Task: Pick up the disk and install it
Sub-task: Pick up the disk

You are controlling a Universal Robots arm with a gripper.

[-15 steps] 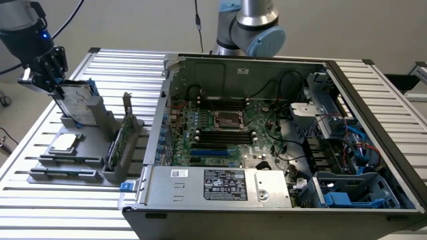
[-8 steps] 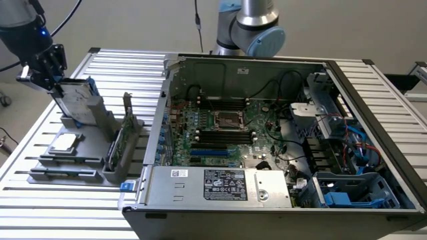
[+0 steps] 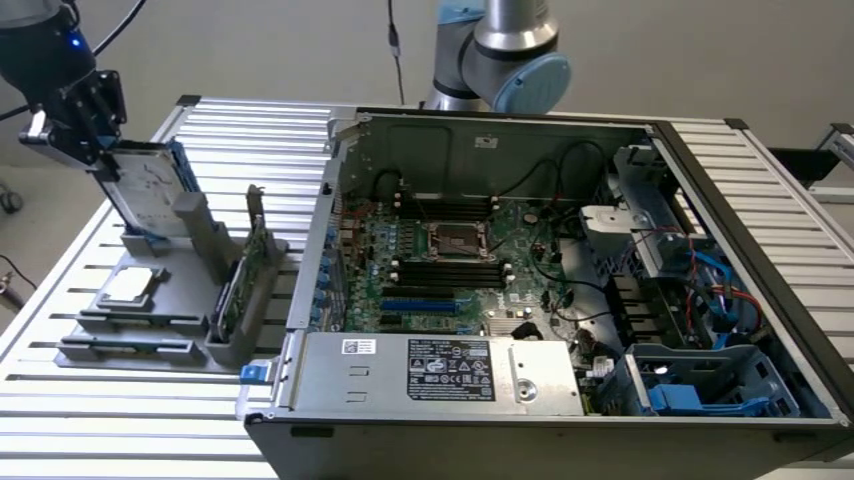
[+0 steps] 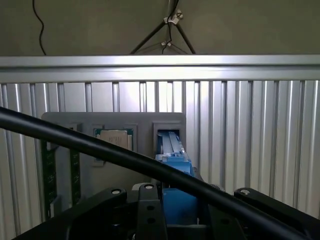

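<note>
- A table [image 3: 120, 420] of ribbed, silver-grey metal slats is spread across the exterior view; bright streaks of light are thrown back along the slats.
- A plain, pale grey wall [image 3: 267, 50] is seen behind the table, evenly lit.
- A thin black cable [image 3: 395, 40] is hung straight down in front of that wall.
- A strip of pale floor [image 3: 27, 235] is glimpsed beside the table at the exterior view's left.
- In the wrist view, a dull olive-brown surface [image 4: 260, 25] is seen beyond the table's edge rail, and thin dark rods [image 4: 150, 37] joined by a white clip [image 4: 172, 20] are set against it.
</note>
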